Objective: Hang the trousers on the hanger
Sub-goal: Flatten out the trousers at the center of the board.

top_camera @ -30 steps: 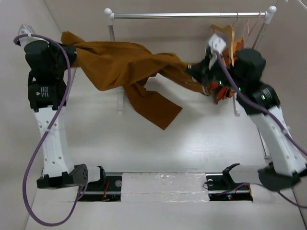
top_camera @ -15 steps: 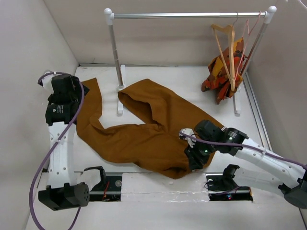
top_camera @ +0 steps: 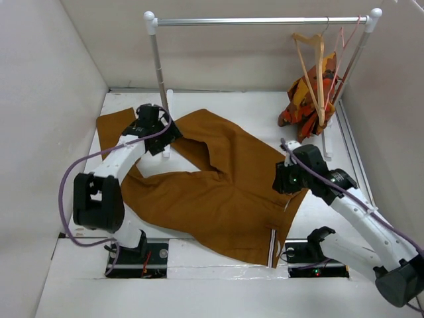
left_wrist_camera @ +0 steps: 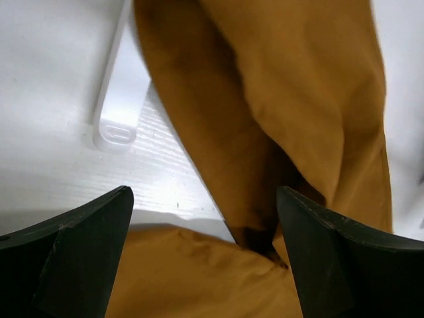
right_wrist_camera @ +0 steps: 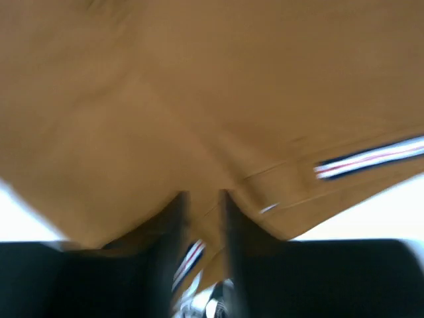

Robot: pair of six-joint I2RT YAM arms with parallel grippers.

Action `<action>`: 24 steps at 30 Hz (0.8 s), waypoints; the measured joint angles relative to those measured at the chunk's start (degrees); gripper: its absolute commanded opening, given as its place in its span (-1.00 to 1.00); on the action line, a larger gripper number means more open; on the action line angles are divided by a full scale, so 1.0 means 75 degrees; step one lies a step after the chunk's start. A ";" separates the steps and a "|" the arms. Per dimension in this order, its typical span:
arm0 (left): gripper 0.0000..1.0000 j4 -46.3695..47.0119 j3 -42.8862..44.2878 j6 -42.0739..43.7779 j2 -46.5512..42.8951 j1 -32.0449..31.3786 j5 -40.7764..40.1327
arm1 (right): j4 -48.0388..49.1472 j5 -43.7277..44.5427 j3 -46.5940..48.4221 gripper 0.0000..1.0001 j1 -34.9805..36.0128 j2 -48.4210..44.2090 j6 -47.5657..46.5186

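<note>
1. The trousers [top_camera: 225, 192] lie spread flat across the middle of the table [top_camera: 258, 106]; the legs run to the far left, and the striped waistband [top_camera: 271, 246] lies at the near right edge.
2. The hanger [top_camera: 313, 56] hangs from the rack rail [top_camera: 265, 21] at the far right; it is well apart from the trousers.
3. My right gripper [right_wrist_camera: 202, 218] sits at the right edge of the trousers; its fingers [right_wrist_camera: 173, 225] are drawn close together with the brown cloth below them and nothing pinched between them; my wrist view is blurred, but the striped band shows just beside them.
4. My left gripper [left_wrist_camera: 205, 252] hovers low over the cloth at the far left, just beside the rack foot [left_wrist_camera: 118, 129]; its fingers [left_wrist_camera: 79, 252] stand spread wide with cloth below them; they grip nothing.
5. A pink wire hanger [top_camera: 344, 50] hangs on the same rail, just right of the hanger; a patterned garment [top_camera: 303, 106] in orange, red and yellow bunches below them, near the right post.
</note>
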 measured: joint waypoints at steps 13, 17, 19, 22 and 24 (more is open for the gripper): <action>0.74 0.3040 -0.0090 -0.1466 0.1789 0.0402 0.1664 | 0.2130 -0.0020 -0.2326 0.57 -0.5321 0.0224 0.0863; 0.72 0.3165 0.0090 -0.1679 0.2390 0.0402 0.1658 | 0.2713 -0.0146 -0.2404 0.57 -0.6108 0.1064 0.0915; 0.71 0.3281 0.0050 -0.1842 0.2544 0.0402 0.1661 | 0.3089 -0.0259 -0.2396 0.55 -0.6231 0.1559 0.0930; 0.67 0.3491 0.0085 -0.2022 0.2771 0.0402 0.1670 | 0.3666 -0.0507 -0.2305 0.46 -0.6251 0.2212 0.0968; 0.62 0.3657 0.0125 -0.2142 0.2981 0.0402 0.1664 | 0.4124 -0.0723 -0.2241 0.36 -0.6277 0.2518 0.1000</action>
